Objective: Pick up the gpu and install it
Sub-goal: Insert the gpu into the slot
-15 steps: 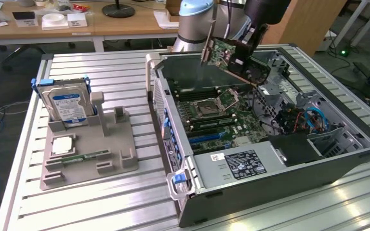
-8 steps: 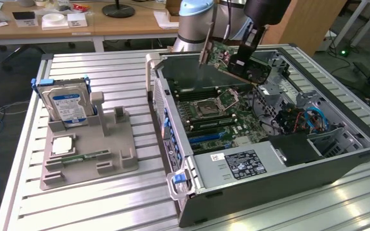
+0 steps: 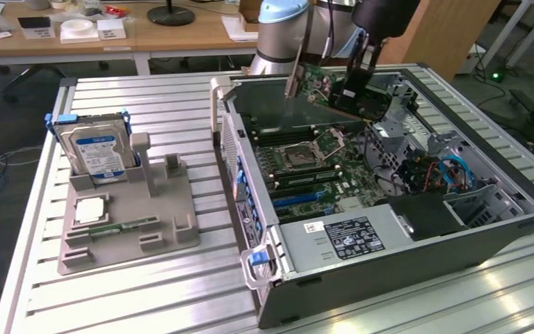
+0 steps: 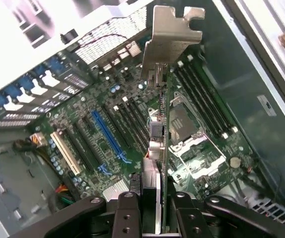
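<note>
We saw the gripper (image 3: 353, 80) with its jaws closed on the gpu (image 3: 316, 82), clamping the card by one edge. The gpu hung clear above the open computer case (image 3: 388, 278), over the far end of the case's interior, tilted and touching nothing inside. In the wrist view the gripper (image 4: 155, 201) held the gpu (image 4: 158, 129) edge-on, one finger (image 4: 127, 203) on each side of the card, and its silver bracket (image 4: 175, 34) pointed away from the fingers toward the case wall. Inside the case, below the card, lay the motherboard (image 3: 327, 174) with its processor socket (image 4: 182, 124) and a blue expansion slot (image 4: 107, 136); the gpu was seated in no slot. A power supply (image 3: 341, 236) sat at the near end of the case. Outside the case, on the exterior view's left of it, a hard drive (image 3: 100, 149) stood upright in a grey holder (image 3: 147, 216) on the slatted table (image 3: 156, 292).
</note>
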Motion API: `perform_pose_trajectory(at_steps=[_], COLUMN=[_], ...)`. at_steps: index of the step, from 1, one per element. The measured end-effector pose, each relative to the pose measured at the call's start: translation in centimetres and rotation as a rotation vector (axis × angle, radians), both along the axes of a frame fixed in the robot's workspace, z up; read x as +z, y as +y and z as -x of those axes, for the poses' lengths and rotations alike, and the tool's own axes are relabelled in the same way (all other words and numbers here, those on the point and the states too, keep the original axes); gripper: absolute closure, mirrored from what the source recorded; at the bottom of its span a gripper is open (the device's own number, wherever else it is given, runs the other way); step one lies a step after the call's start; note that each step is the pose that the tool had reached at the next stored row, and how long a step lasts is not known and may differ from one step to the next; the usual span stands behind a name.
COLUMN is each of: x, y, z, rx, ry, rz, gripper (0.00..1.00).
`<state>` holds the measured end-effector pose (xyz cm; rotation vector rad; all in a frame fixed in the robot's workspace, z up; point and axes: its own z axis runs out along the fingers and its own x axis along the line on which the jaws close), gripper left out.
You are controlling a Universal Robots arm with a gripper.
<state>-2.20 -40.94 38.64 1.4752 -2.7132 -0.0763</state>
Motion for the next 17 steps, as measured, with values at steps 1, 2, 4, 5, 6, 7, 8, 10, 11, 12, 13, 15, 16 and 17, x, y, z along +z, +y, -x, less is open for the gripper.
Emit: perform_pose_trajectory(at_steps=[1,2,4,5,6,7,8,10,11,12,13,15,16,17], x=[-0.02,-0.05,-0.1,-0.12,-0.15,-0.18,-0.2,-0.25,-0.27,-0.3,-0.33,-0.37,-0.4,-0.42], y=[0.0,0.0,0.0,0.0,0.0,0.0,0.0,0.0,0.0,0.0,0.0,0.0,0.0,0.0], z=[0.0,0.0,0.0,0.0,0.0,0.0,0.0,0.0,0.0,0.01,0.0,0.0,0.0,0.0], rx=[0.018,0.036,0.072,0.09,0.109,0.127,0.145,0.181,0.199,0.218,0.236,0.272,0.289,0.307], ry=[0.0,0.0,-0.0001,-0.0002,-0.0002,-0.0003,-0.0003,-0.0003,-0.0003,-0.0003,-0.0004,-0.0003,-0.0004,-0.0004], rz=[0.0001,0.0001,0.0001,0.0001,0.0,0.0,0.0,0.0001,0.0001,0.0001,0.0002,0.0003,0.0002,0.0003], gripper=[0.72,0.72,0.72,0.72,0.72,0.72,0.72,0.72,0.72,0.72,0.72,0.72,0.72,0.72])
